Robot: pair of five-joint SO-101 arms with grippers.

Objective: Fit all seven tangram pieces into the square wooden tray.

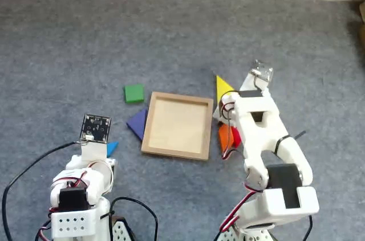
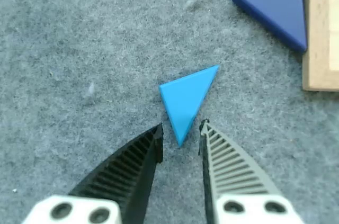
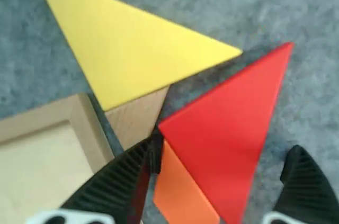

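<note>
The square wooden tray (image 1: 178, 126) lies flat on the grey carpet (image 1: 68, 53) between the arms, with the pieces around it. The yellow triangle (image 3: 132, 49) and red triangle (image 3: 233, 123) lie by its right edge. The right gripper (image 3: 225, 152) hangs over the red one, jaws wide apart; an orange piece (image 3: 183, 192) seems tucked under it. The dark blue triangle (image 2: 278, 1) touches the left edge and the green square (image 1: 134, 93) sits nearby. The light blue triangle (image 2: 186, 99) points between the left gripper's (image 2: 180, 131) parted jaws.
</note>
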